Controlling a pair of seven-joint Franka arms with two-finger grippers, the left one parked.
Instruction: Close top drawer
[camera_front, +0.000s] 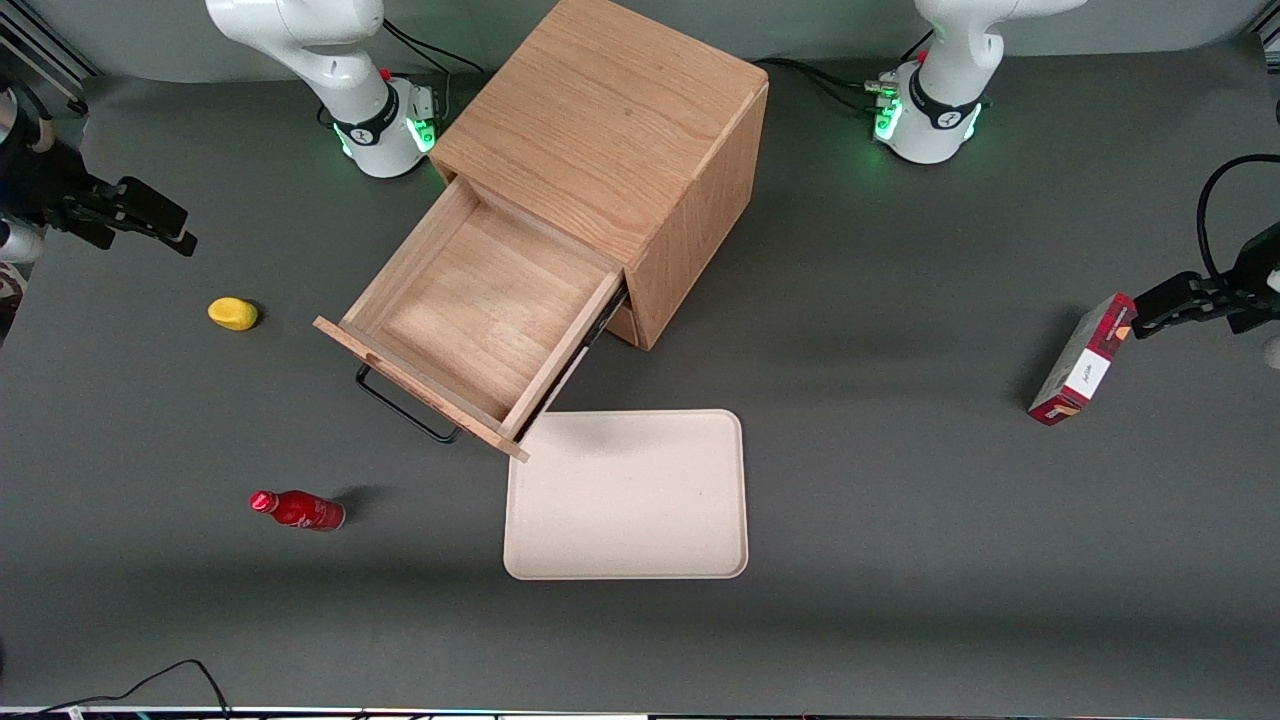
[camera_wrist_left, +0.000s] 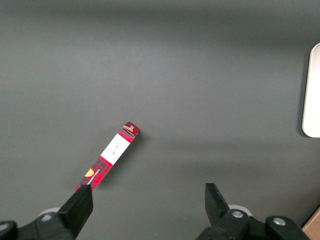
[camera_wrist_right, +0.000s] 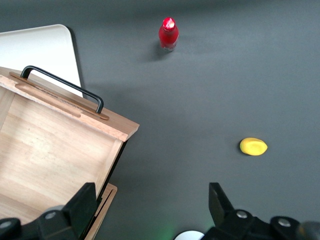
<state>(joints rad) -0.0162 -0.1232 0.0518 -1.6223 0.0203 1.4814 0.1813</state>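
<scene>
The wooden cabinet (camera_front: 600, 120) stands in the middle of the table, turned at an angle. Its top drawer (camera_front: 480, 300) is pulled far out, and the light oak box (camera_wrist_right: 50, 155) is empty. A thin black wire handle (camera_front: 400, 405) runs along the drawer front (camera_wrist_right: 65, 85). My gripper (camera_front: 175, 228) hangs above the table toward the working arm's end, well apart from the drawer. It is farther from the front camera than the handle. The gripper (camera_wrist_right: 151, 195) is open, with only bare table between its fingers.
A yellow lump (camera_front: 232, 313) lies on the table below my gripper and shows again (camera_wrist_right: 253, 146). A red bottle (camera_front: 298, 509) lies nearer the front camera. A beige tray (camera_front: 630, 495) lies in front of the drawer. A red box (camera_front: 1083, 360) stands toward the parked arm's end.
</scene>
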